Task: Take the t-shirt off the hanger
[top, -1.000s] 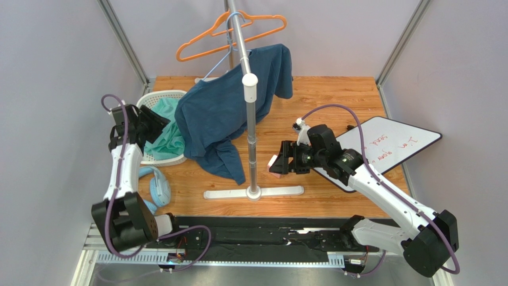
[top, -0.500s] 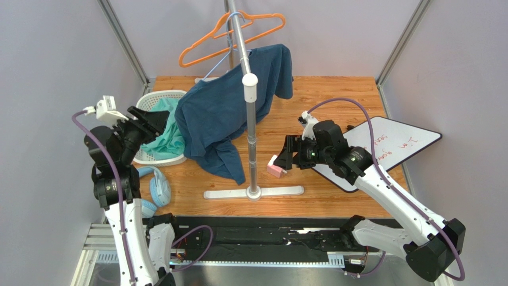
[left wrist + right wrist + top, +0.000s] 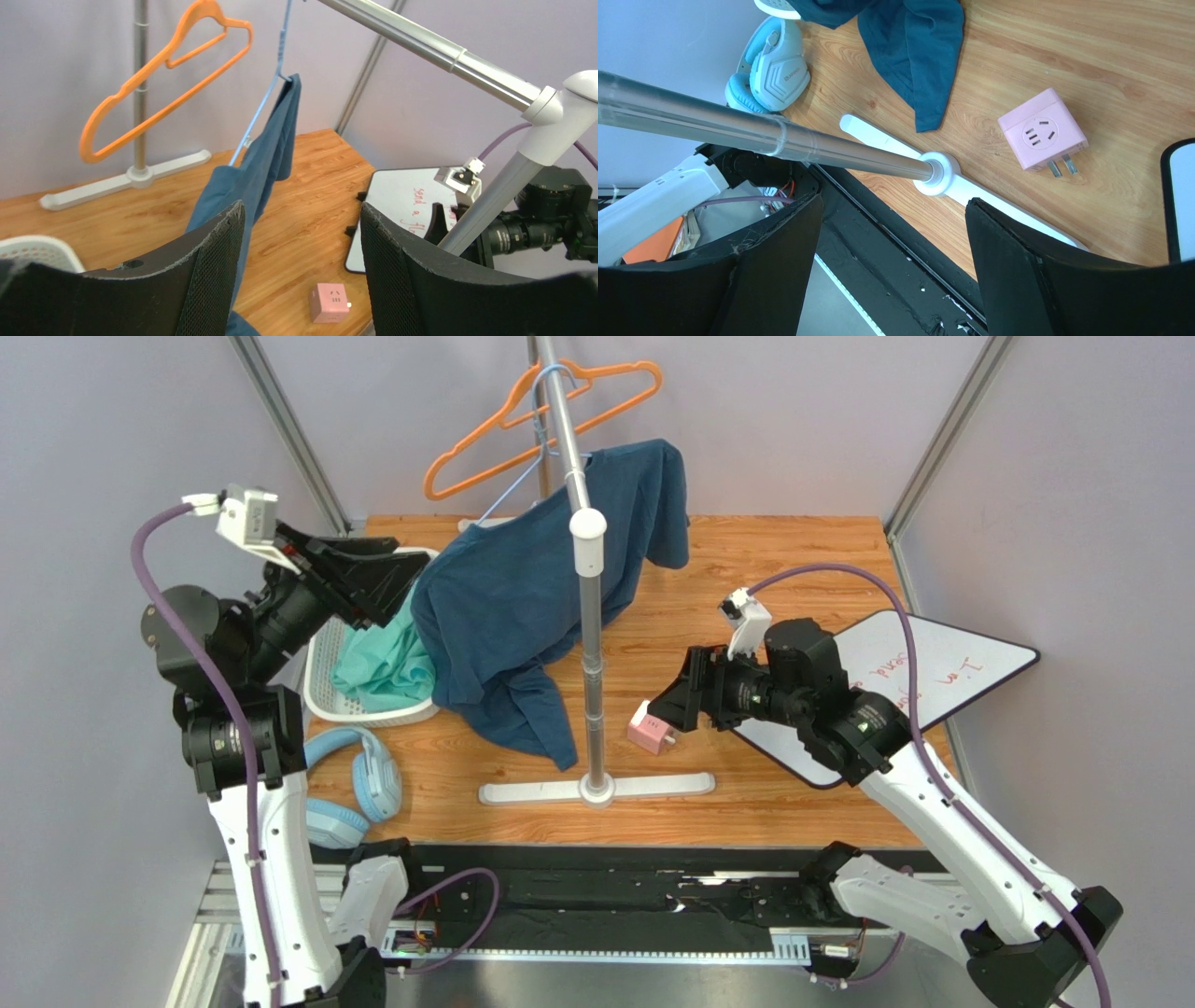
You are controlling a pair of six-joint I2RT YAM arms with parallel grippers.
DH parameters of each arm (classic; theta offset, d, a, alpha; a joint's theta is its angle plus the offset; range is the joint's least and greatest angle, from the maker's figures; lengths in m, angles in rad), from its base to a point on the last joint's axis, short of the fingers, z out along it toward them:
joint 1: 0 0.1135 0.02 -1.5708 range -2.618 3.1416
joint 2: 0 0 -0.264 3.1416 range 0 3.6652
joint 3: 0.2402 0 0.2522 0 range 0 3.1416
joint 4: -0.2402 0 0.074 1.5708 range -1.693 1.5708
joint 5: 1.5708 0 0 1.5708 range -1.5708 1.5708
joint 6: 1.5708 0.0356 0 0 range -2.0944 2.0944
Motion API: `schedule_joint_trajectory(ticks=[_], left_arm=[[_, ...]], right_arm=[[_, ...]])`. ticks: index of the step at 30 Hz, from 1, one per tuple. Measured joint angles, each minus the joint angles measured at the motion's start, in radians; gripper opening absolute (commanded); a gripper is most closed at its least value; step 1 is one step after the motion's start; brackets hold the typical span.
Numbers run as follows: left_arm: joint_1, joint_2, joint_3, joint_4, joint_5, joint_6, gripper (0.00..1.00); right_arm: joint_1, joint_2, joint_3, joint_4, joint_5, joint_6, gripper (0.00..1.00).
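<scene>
Left gripper (image 3: 393, 577) high beside the t-shirt (image 3: 519, 602), right gripper (image 3: 669, 707) well above the table by the pink plug (image 3: 650, 731), both gaping, empty.

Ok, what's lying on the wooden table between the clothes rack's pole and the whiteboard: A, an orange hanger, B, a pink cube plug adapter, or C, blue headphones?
B: the pink cube plug adapter lies between the grey rack pole and the white whiteboard.

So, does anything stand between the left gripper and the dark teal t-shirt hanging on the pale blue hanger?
Nothing visible does. The open left gripper hovers beside the dark teal t-shirt; in its wrist view the shirt hangs straight ahead, unobstructed.
</scene>
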Motion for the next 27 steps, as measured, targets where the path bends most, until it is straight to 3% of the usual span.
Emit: schedule_joint_trajectory(ticks=[9,16,27], left_arm=[[-0.348,0.132,0.016,-0.026,-0.256,0.317,0.66],[-0.370,0.358,0.160,-0.023,-0.325,0.403,0.62],[-0.396,0.499,0.215,-0.001,-0.196,0.410,0.61]], right_arm=[[0.000,-0.027,0.009,0.021,-0.001,0.024,0.80],[0.000,-0.030,0.023,0.019,0.003,0.024,0.80],[0.000,0.083,0.122,0.027,0.002,0.023,0.80]])
